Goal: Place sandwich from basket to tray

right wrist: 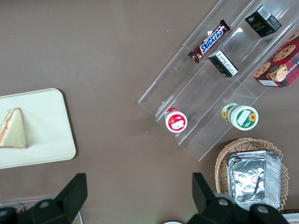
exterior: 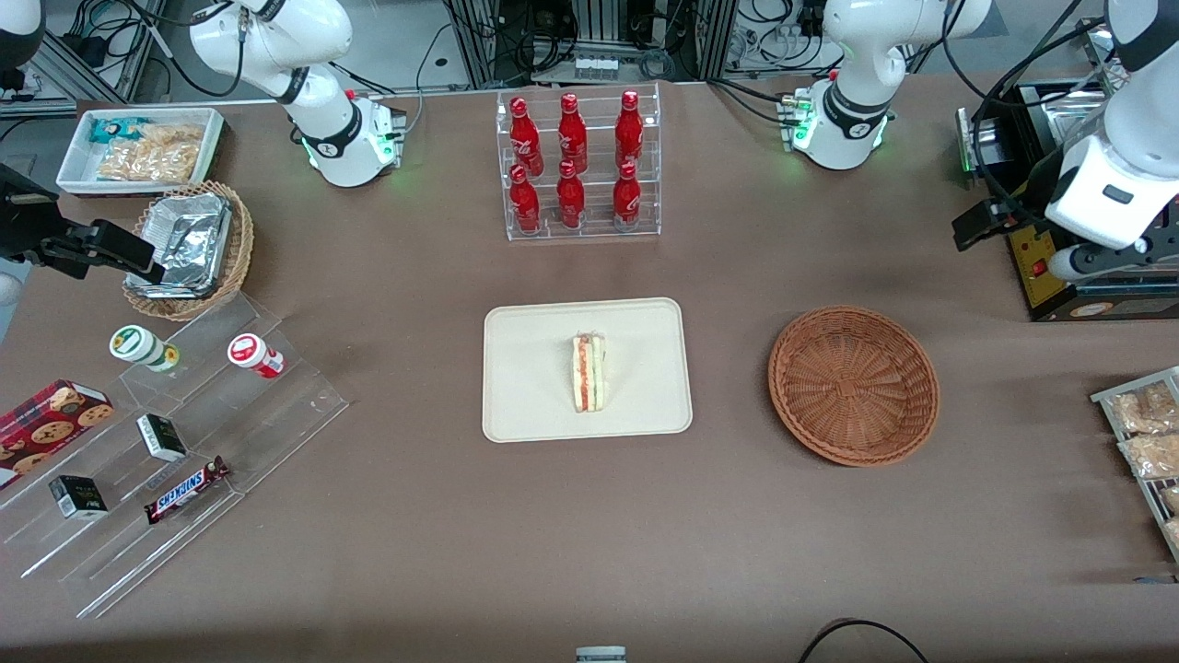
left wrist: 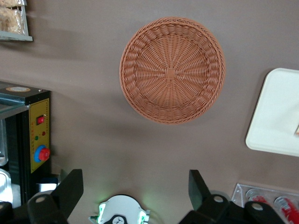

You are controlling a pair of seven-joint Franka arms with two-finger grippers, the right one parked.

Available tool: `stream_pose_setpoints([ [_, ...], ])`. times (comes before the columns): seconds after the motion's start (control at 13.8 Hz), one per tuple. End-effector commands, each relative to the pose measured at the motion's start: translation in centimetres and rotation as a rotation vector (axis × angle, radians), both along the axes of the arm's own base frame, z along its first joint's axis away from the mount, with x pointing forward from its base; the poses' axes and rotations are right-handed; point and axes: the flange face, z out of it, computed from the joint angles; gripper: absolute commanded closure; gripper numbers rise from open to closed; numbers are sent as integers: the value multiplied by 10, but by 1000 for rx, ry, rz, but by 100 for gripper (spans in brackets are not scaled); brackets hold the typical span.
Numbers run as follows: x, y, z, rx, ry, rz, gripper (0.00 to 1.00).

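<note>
The sandwich (exterior: 589,372), a pale wedge with red and green filling, lies on its side in the middle of the cream tray (exterior: 534,396). The parked arm's wrist view also shows the sandwich (right wrist: 13,128) on the tray (right wrist: 46,121). The reddish-brown wicker basket (exterior: 854,384) stands beside the tray toward the working arm's end and holds nothing. My left gripper (exterior: 978,226) hangs high above the table, farther from the front camera than the basket. In its wrist view the gripper (left wrist: 134,186) is open with nothing between its fingers, and the basket (left wrist: 172,70) and a tray corner (left wrist: 275,116) show.
A clear rack of red bottles (exterior: 578,166) stands farther back than the tray. A black box with a red button (exterior: 1041,267) sits under the gripper. Snack packets (exterior: 1142,433) lie at the working arm's end. An acrylic stepped shelf (exterior: 184,442) and a foil-tray basket (exterior: 189,249) are at the parked arm's end.
</note>
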Motion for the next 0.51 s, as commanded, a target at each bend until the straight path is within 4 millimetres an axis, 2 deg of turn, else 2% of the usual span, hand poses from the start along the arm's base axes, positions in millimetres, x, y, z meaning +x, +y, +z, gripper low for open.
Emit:
stream_pose_setpoints([
  [0.0,-4,9,3,-8,-14,-23,1],
  [0.14,6,9,-4,-12,-8,-22,1],
  [0.29,21,21,2,-19,-28,-4,1],
  [0.43,24,21,4,-17,-40,-4,1],
])
